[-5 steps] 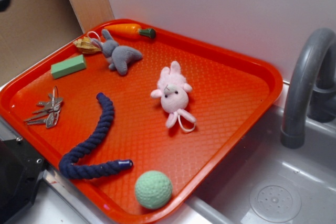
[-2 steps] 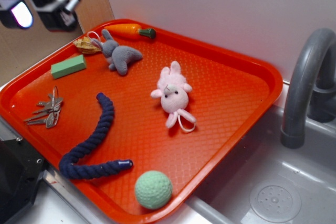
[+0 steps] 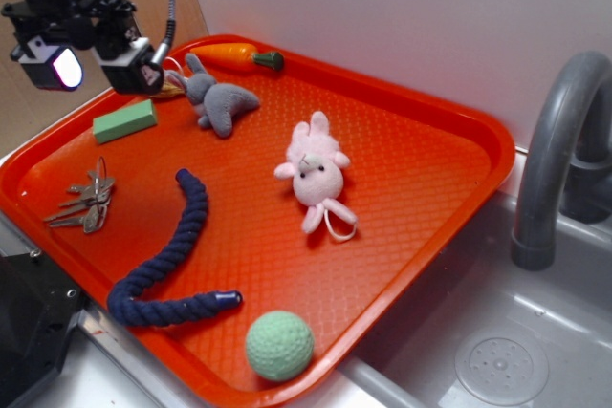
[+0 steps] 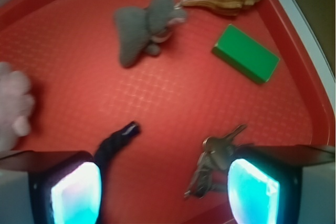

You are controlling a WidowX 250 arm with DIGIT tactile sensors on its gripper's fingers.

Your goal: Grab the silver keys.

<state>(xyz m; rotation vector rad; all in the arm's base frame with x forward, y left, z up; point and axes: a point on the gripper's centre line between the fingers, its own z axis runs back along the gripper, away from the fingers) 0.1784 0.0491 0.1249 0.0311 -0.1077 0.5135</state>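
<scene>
Keys untouched: the silver keys (image 3: 84,204) lie at nine o'clock on the orange tray (image 3: 430,155), below the green block (image 3: 124,120). The gripper (image 3: 98,62) hangs above, jaws spread wide, empty. Descent and grasp remain. No readable writing, as far as the blurred wrist view shows.
</scene>
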